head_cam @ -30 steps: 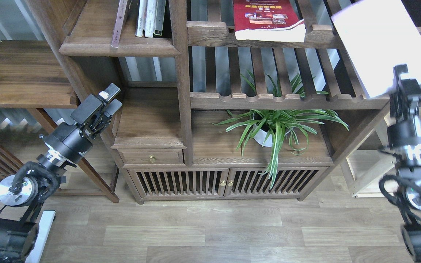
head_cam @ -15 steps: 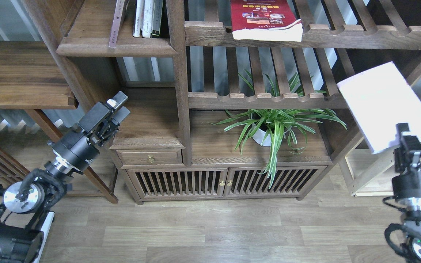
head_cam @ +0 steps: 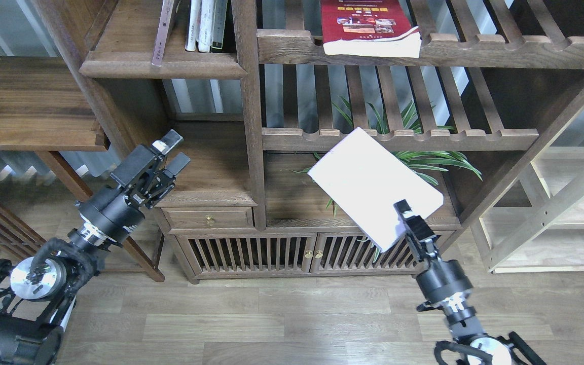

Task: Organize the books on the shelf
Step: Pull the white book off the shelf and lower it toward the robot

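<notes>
My right gripper (head_cam: 403,215) is shut on the lower corner of the white book (head_cam: 373,185) and holds it tilted in the air in front of the cabinet and the plant. The bright red book (head_cam: 368,25) lies flat on the upper slatted rack. The solid dark-brown shelf (head_cam: 162,63) with the moulded front edge is at upper left. The maroon book is out of view. My left gripper (head_cam: 173,152) is open and empty, beside the small lower shelf above the drawer.
Thin white and dark-spined volumes (head_cam: 203,25) and a leaning pale volume (head_cam: 162,33) stand on the dark-brown shelf. A potted spider plant (head_cam: 424,162) sits behind the white book. A lighter wood frame (head_cam: 550,213) stands at right, a side shelf (head_cam: 28,106) at left.
My right arm has carried the white book down and to the left, from the upper right to in front of the plant. My left gripper has shifted slightly right and down.
</notes>
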### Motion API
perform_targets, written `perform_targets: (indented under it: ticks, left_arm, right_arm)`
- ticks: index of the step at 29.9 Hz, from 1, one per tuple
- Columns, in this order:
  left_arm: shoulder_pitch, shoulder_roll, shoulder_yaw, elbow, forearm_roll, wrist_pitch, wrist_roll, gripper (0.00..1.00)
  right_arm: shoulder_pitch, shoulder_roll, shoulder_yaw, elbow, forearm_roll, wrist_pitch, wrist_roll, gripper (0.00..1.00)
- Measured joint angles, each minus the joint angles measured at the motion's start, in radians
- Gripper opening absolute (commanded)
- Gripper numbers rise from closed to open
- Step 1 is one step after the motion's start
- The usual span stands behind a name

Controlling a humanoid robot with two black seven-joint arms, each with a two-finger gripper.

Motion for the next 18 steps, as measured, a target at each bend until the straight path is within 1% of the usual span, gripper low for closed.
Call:
perform_targets:
  ticks: [5, 12, 14, 18]
  left_arm:
    - [0.022, -0.009, -0.012, -0.024, -0.001, 0.000, 0.000, 0.95]
    - [0.121, -0.002, 0.011, -0.078, -0.040, 0.000, 0.000, 0.96]
    - [0.143, 0.017, 0.035, -0.081, -0.079, 0.000, 0.000, 0.96]
    - [0.166, 0.084, 0.152, -0.082, -0.177, 0.000, 0.000, 0.95]
  right_arm:
    - [-0.006, 0.107, -0.003, 0.041, -0.028, 0.000, 0.000, 0.04]
    - [-0.024, 0.131, -0.008, 0.054, -0.052, 0.000, 0.001, 0.04]
    - [-0.024, 0.131, -0.020, 0.058, -0.053, 0.000, 0.001, 0.04]
    - [-0.025, 0.132, -0.079, 0.060, -0.055, 0.000, 0.001, 0.04]
